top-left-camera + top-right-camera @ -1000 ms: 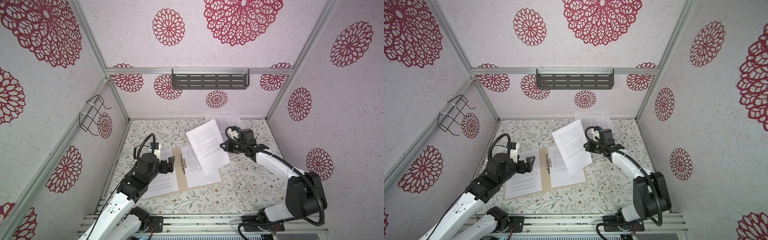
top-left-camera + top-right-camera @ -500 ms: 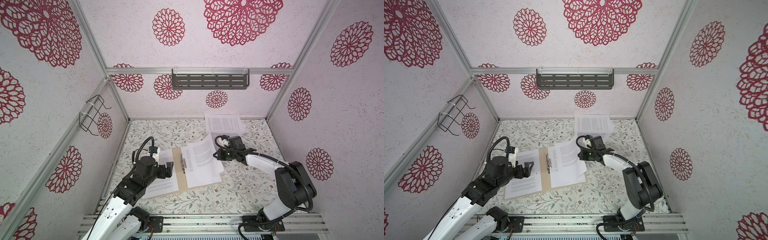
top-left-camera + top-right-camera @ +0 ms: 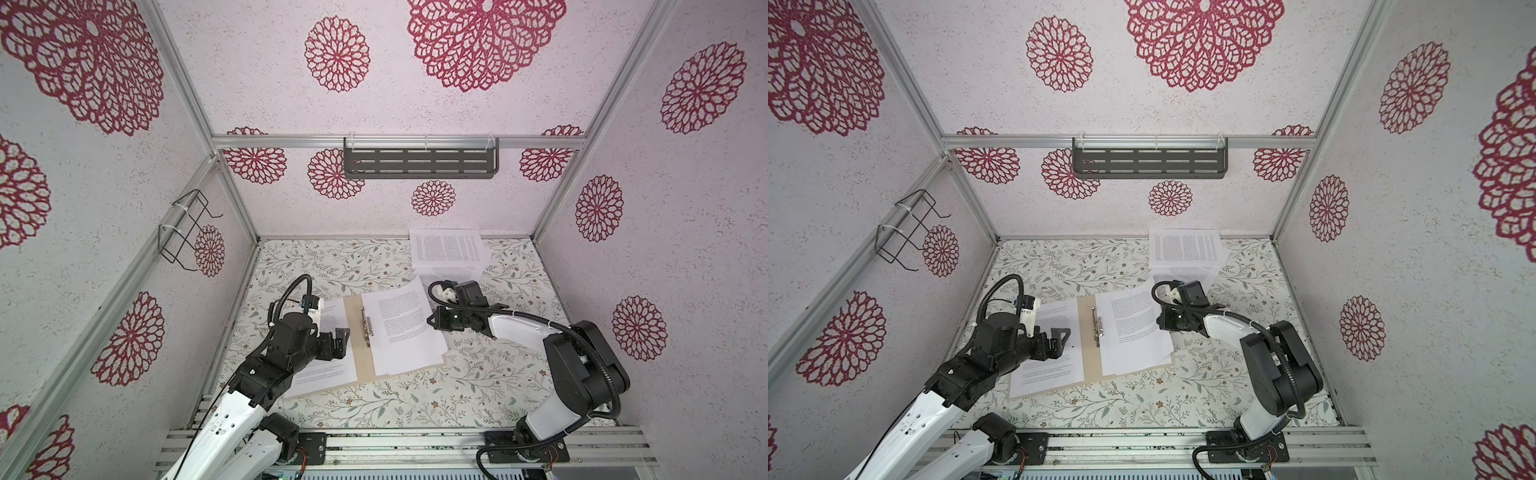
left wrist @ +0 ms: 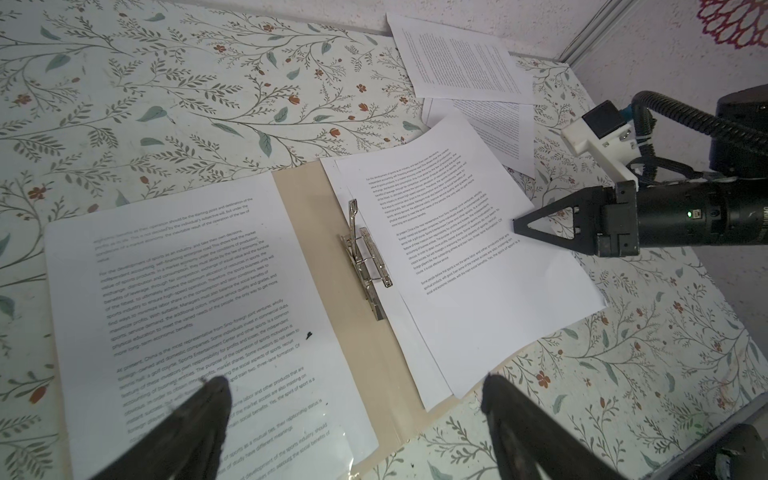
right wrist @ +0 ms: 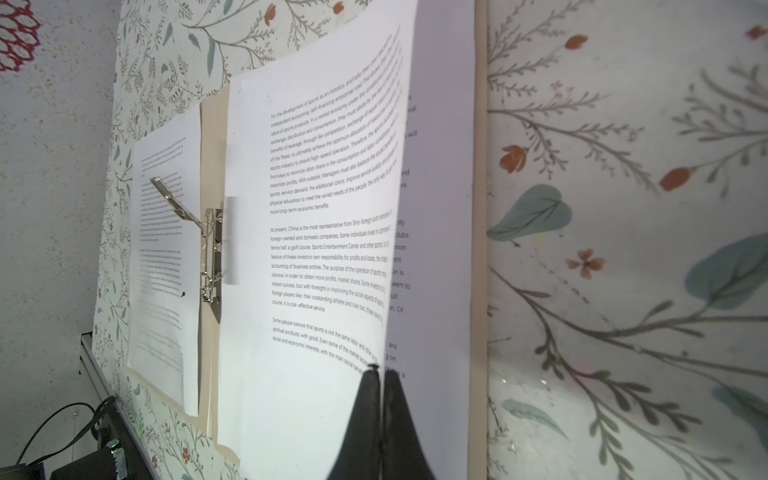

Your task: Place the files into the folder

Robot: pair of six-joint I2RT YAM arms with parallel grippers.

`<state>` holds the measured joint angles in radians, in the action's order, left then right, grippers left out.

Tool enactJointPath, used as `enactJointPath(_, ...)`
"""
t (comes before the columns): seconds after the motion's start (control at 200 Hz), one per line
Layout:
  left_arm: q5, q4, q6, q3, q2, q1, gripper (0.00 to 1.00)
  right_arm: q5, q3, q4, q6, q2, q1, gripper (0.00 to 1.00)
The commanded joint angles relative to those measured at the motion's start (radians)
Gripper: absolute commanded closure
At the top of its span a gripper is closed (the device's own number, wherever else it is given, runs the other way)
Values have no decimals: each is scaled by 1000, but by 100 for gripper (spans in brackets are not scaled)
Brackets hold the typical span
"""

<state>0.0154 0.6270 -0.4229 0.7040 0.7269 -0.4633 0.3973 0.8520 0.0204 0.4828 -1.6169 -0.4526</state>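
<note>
Two flaps of the folder (image 3: 358, 361) (image 3: 1088, 358) (image 4: 324, 266) (image 5: 214, 124) lie open and flat on the worktop (image 3: 415, 395), left of its middle and nearer the front edge than the back. The spine runs roughly front to back, and the metal fastener (image 3: 365, 326) (image 4: 365, 257) (image 5: 210, 253) stands raised on it.

A left sheet (image 3: 332, 374) (image 3: 1050, 370) (image 4: 187, 282) covers the left flap. The right flap carries a top sheet (image 3: 403, 328) (image 3: 1133, 328) (image 4: 457, 257) (image 5: 316, 208), skewed so that its corners overhang the flap. At least one more sheet lies squarely beneath it; the exact count is hard to read.

The right gripper (image 3: 430, 322) (image 3: 1159, 322) (image 4: 515, 226) (image 5: 376, 370) is clenched, pinching the top sheet at its right-hand edge, which curls up off the page below.

The left gripper (image 3: 341, 343) (image 3: 1061, 340) (image 4: 352, 380) is spread wide and grasps nothing. It hangs well above the left sheet, close to the spine.

Loose sheets (image 3: 449, 249) (image 3: 1183, 249) (image 4: 461, 58) overlap at the back edge of the worktop, toward the back right corner, close behind the folder.
</note>
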Motion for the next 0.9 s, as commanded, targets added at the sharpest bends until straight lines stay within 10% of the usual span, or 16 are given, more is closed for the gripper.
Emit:
enactJointPath(0.0, -39, -14, 6, -12, 9, 5, 3, 2, -7, -53, 48, 6, -11, 100)
enactJointPath(0.896, -77, -17, 27, -8, 62, 5, 3, 3, -2, -96, 110, -47, -58, 100)
